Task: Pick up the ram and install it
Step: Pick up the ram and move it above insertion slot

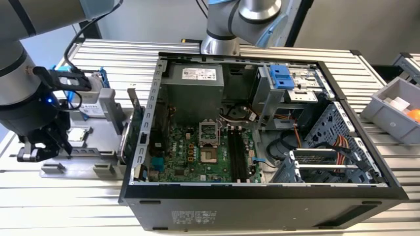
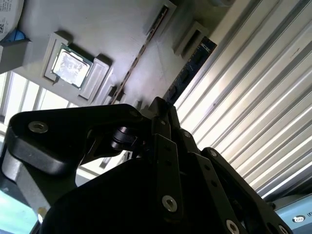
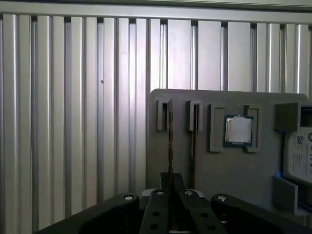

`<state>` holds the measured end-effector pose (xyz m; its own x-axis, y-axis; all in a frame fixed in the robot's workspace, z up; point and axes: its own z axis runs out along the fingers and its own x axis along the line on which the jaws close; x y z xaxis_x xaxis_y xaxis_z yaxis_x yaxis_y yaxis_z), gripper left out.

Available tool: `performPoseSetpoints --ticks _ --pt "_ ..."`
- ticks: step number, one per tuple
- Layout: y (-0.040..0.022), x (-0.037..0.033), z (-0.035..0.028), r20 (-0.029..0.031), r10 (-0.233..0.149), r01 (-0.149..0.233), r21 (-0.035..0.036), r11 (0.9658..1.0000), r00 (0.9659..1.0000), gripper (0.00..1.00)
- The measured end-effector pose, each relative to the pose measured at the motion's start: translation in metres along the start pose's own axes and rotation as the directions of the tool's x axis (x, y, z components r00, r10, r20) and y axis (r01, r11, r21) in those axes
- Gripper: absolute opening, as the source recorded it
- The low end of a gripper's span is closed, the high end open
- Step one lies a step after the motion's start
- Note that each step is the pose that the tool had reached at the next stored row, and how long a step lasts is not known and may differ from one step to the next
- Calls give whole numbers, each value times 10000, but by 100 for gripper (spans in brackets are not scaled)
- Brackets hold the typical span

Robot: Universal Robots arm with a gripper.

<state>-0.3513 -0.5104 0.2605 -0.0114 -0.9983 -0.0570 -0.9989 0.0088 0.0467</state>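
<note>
The gripper (image 3: pixel 171 176) hangs over the grey holder (image 3: pixel 229 170), which lies on the ribbed metal table (image 3: pixel 73 122). Its fingers (image 3: pixel 165 183) are drawn in tight on either side of the ram (image 3: pixel 170 136), clenched on the stick's near end. That end is hidden between them, so the contact itself is hard to make out.

The ram is held on edge, lifted out of the holder's outermost slot, beside the rim that faces the bare table. A second stick (image 3: pixel 195 141) stands in the next slot, between the ram and the square processor (image 3: pixel 238 130) seated further into the holder. The second stick shows edge-on, but the ram's dark chips can be seen in the second wrist view. Past the processor, the hard drive (image 3: pixel 300 156) at the holder's far end is cut off by the picture's border. It carries a white label whose print is too small to read.

In the exterior view the open computer case (image 1: pixel 262 194) sits just beside the holder. The arm's dark body hides much of the holder there. White labels show on the power supply (image 1: pixel 196 73) inside the case and on the case's front wall, neither legible.
</note>
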Motion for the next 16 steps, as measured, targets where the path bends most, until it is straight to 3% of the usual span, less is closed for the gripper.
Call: performPoseSetpoints --ticks 16 --pt "4 -4 -77 0 0 0 0 10000 10000 0"
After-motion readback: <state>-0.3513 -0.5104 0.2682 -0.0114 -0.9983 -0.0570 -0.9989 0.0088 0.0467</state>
